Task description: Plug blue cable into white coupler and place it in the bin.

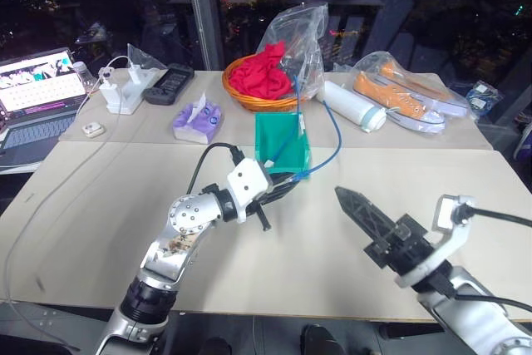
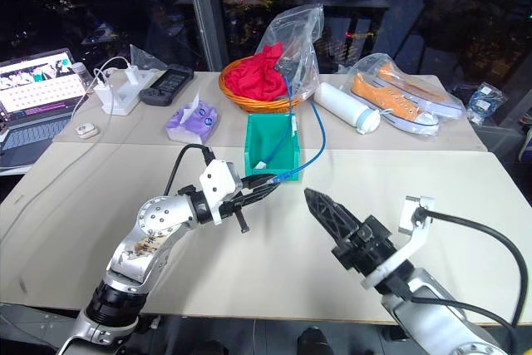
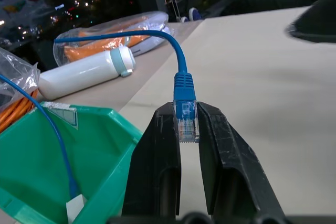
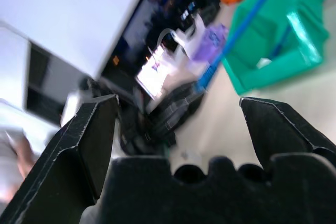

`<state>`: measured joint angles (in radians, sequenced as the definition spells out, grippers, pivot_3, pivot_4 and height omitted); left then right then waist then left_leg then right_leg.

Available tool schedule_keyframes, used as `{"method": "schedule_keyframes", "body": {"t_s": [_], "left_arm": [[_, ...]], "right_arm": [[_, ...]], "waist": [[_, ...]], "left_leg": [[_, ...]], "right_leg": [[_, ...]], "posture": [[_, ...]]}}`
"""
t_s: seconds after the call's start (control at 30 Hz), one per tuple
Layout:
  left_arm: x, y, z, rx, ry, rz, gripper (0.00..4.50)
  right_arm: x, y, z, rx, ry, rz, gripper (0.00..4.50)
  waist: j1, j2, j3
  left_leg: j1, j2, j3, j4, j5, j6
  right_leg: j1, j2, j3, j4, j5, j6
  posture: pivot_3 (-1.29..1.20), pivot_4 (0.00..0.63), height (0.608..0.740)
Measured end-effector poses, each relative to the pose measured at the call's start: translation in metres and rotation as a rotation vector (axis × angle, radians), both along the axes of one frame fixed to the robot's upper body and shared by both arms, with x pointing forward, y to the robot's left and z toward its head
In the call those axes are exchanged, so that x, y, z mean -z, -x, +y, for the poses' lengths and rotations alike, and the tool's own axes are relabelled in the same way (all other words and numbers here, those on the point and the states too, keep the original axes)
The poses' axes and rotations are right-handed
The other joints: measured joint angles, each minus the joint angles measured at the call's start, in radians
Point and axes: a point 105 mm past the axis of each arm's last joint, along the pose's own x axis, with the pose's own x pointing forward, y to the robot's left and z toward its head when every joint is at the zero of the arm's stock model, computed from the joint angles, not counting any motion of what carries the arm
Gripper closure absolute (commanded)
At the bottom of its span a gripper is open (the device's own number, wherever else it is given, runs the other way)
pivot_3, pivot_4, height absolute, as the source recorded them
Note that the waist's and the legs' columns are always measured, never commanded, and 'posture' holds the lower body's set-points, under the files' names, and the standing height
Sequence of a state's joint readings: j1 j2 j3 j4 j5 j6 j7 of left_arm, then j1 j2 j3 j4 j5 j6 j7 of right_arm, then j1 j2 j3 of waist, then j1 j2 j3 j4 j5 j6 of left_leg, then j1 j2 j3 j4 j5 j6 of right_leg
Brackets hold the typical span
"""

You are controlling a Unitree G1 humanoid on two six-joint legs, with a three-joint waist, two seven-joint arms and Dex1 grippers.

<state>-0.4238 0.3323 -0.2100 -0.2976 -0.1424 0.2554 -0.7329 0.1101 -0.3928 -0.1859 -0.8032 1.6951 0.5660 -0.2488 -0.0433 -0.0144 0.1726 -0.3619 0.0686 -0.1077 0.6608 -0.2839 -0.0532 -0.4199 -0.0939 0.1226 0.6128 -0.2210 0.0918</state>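
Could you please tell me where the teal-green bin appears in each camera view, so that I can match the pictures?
Left eye view: the bin sits mid-table, just in front of the orange basket.
Right eye view: the same spot, centre.
Left wrist view: a corner of the bin, beside the left gripper's fingers.
Right wrist view: beyond the right gripper's fingers.
Shared landmark: the blue cable running out of the bin.

2 blue cables (image 1: 331, 126), 1 green bin (image 1: 281, 140), 1 orange basket (image 1: 253, 99) w/ 1 red cloth (image 1: 259, 72), 1 white bottle (image 1: 353, 106), 1 laptop (image 1: 33, 89), 1 tissue pack (image 1: 197, 120), 1 power strip (image 1: 129, 93), 2 pincers: left (image 1: 283, 186), right (image 1: 342, 197).
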Motion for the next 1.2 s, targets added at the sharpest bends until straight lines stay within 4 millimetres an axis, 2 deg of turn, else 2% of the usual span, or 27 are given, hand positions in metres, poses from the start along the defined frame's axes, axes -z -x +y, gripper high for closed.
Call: {"method": "schedule_keyframes", "body": {"t_s": [0.23, 0.5, 0.77, 0.9, 1.2], "left_arm": [[-0.001, 0.003, -0.005, 0.049, 0.025, -0.008, 4.42], [-0.007, 0.010, -0.012, 0.121, 0.082, 0.010, 4.42], [-0.010, 0.009, -0.014, 0.130, 0.077, 0.012, 4.42], [-0.010, 0.008, -0.013, 0.126, 0.073, 0.012, 4.42], [-0.007, 0.008, -0.012, 0.125, 0.061, 0.017, 4.42]], "right_arm": [[0.004, -0.018, 0.027, -0.024, -0.008, 0.069, 0.16], [0.009, -0.033, 0.028, 0.002, 0.038, 0.098, 0.16], [0.010, -0.036, 0.026, 0.017, 0.028, 0.100, 0.16], [0.011, -0.036, 0.026, 0.021, 0.016, 0.106, 1.12], [0.004, -0.033, 0.026, 0.016, -0.020, 0.074, 4.25]], "waist": [[-0.001, 0.000, 0.000], [-0.002, 0.001, 0.000], [-0.002, 0.001, 0.000], [-0.003, 0.001, 0.000], [-0.003, 0.001, 0.000]], "left_leg": [[0.000, 0.000, 0.000, 0.000, 0.000, 0.000], [-0.001, 0.000, 0.000, 0.000, 0.000, 0.000], [-0.001, 0.000, 0.000, 0.000, 0.000, 0.000], [-0.001, 0.000, 0.000, 0.000, 0.000, 0.000], [-0.001, 0.000, 0.000, 0.000, 0.000, 0.000]], "right_leg": [[-0.001, 0.000, 0.000, 0.000, 0.000, 0.000], [-0.001, 0.000, 0.000, 0.000, 0.000, 0.000], [-0.001, 0.000, 0.000, 0.000, 0.000, 0.000], [-0.001, 0.000, 0.000, 0.000, 0.000, 0.000], [-0.001, 0.000, 0.000, 0.000, 0.000, 0.000]], "posture": [[0.00, 0.150, 0.722], [0.00, 0.150, 0.722], [0.00, 0.150, 0.722], [0.00, 0.150, 0.722], [0.00, 0.150, 0.722]]}}
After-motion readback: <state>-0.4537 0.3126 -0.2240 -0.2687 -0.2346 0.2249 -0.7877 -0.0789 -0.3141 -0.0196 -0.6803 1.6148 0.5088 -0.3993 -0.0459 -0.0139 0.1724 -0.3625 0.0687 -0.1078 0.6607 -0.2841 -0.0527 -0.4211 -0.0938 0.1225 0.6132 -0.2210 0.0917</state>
